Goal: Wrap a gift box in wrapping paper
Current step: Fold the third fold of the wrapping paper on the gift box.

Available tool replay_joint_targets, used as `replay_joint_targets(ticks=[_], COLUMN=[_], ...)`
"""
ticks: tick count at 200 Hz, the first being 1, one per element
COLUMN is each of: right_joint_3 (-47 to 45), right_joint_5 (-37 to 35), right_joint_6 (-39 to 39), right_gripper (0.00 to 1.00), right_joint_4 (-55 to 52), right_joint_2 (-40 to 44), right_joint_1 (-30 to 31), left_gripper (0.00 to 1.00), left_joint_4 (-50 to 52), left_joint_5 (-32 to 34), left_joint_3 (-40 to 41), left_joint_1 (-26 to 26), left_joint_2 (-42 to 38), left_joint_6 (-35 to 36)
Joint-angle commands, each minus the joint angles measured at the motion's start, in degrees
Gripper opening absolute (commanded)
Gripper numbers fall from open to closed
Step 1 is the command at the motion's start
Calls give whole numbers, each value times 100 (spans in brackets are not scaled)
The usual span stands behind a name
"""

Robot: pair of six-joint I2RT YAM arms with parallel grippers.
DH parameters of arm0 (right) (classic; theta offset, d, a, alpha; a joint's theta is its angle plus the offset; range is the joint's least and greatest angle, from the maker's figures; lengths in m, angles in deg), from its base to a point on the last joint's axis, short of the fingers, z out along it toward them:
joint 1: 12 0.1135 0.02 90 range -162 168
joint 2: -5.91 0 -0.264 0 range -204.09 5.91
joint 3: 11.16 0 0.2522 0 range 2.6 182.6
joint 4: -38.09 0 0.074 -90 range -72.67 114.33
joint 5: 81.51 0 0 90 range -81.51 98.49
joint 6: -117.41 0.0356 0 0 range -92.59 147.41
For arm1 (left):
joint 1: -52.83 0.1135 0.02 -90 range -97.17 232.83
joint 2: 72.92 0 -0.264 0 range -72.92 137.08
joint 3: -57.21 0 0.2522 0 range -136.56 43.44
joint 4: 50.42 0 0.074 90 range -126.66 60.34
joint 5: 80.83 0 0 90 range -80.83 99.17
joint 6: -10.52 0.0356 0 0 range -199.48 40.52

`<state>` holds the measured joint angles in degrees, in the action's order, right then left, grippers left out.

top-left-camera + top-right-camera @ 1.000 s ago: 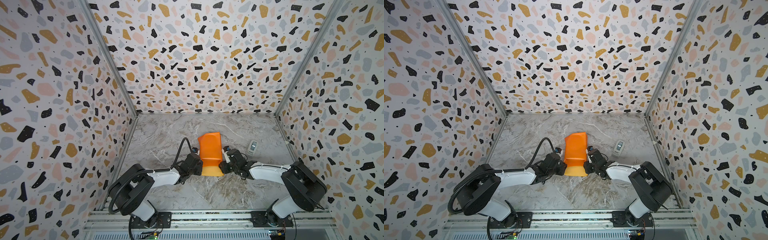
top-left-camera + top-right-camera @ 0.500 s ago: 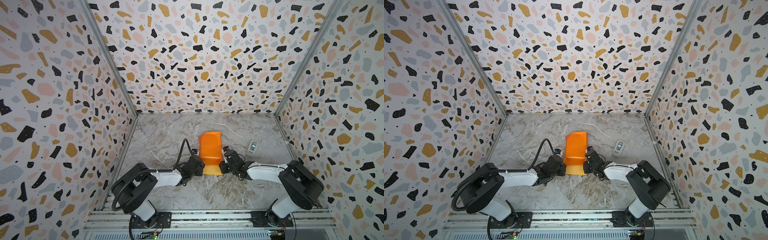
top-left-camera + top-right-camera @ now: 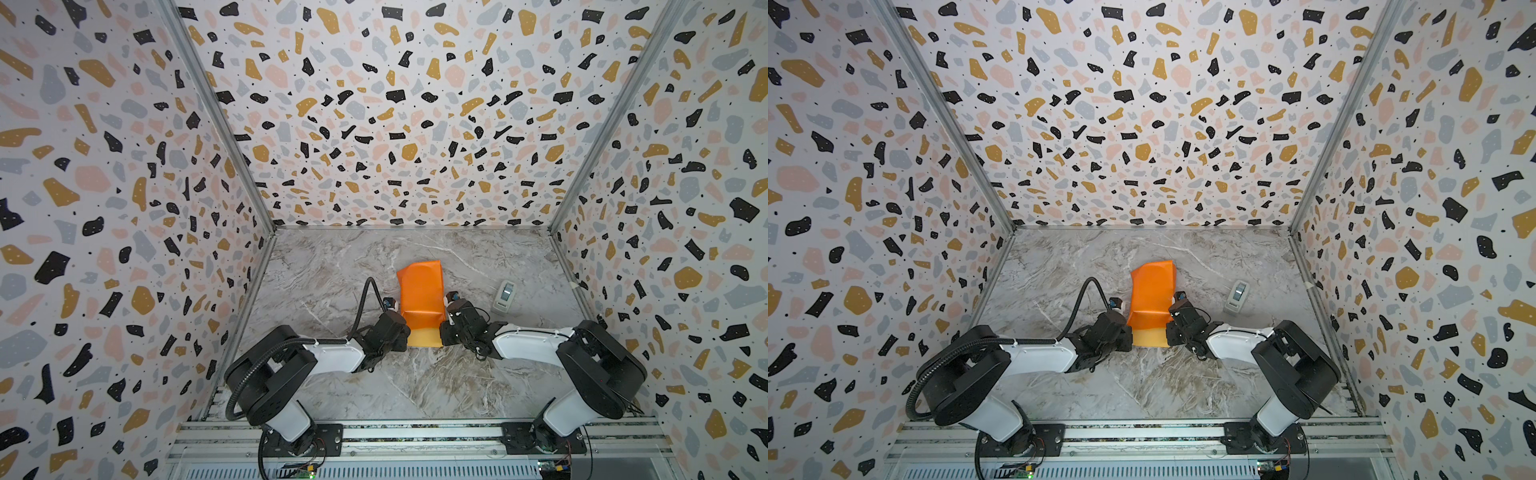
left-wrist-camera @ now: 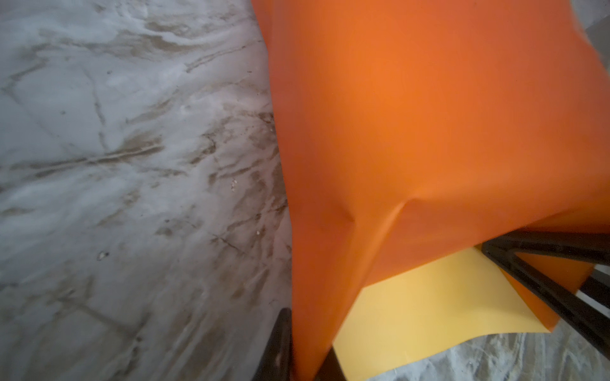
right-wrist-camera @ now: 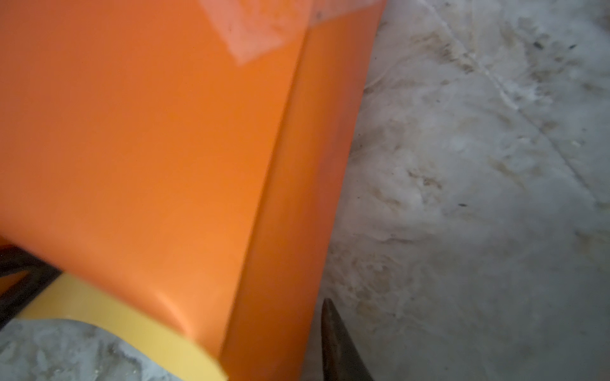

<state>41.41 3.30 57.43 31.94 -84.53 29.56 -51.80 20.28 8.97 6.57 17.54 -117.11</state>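
Top views: wrapping paper (image 3: 419, 291) stands as an orange flap between left gripper (image 3: 404, 332) and right gripper (image 3: 444, 332). Gift box hidden, probably under the flap.
Left wrist: jaws pinched together on the paper's side edge.
Right wrist: one finger (image 5: 336, 343) just beside the paper edge, grip unclear.
Confirm the right pinch, then lift both sides level and taut.

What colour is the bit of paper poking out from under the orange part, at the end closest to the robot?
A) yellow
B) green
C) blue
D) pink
A: the wrapping paper is orange on top, and a yellow flap sticks out from under its near end in both top views.
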Motion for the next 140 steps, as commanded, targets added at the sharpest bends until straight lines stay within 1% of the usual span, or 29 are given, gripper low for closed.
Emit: replay_joint_targets(ticks=[1, 12, 52, 77, 88, 119, 140], right_joint_3=[187, 180, 87, 15, -13, 11, 69], right_joint_5=[-94, -96, -114, -63, -44, 0, -16], right_joint_6=[69, 73, 118, 221, 257, 315, 338], right_gripper=[23, 23, 27, 27, 26, 17, 13], right_joint_4=[-81, -85, -146, -134, -103, -26, -44], right_joint_2=[-9, 2, 72, 46, 30, -51, -121], right_joint_1=[19, 19, 19, 19, 21, 26, 27], left_gripper=[4, 0, 0, 0, 0, 0, 0], left_joint_4=[-154, -148, -174, -173, -171, -181, -188], left_joint_5=[145, 139, 153, 168, 184, 224, 242], left_joint_3=[23, 20, 29, 38, 55, 63, 80], left_joint_1=[-28, -40, -57, -73, -85, -98, -111], left_joint_2=[53, 56, 69, 80, 78, 91, 87], left_joint_6=[-62, -65, -65, -61, -61, -68, -86])
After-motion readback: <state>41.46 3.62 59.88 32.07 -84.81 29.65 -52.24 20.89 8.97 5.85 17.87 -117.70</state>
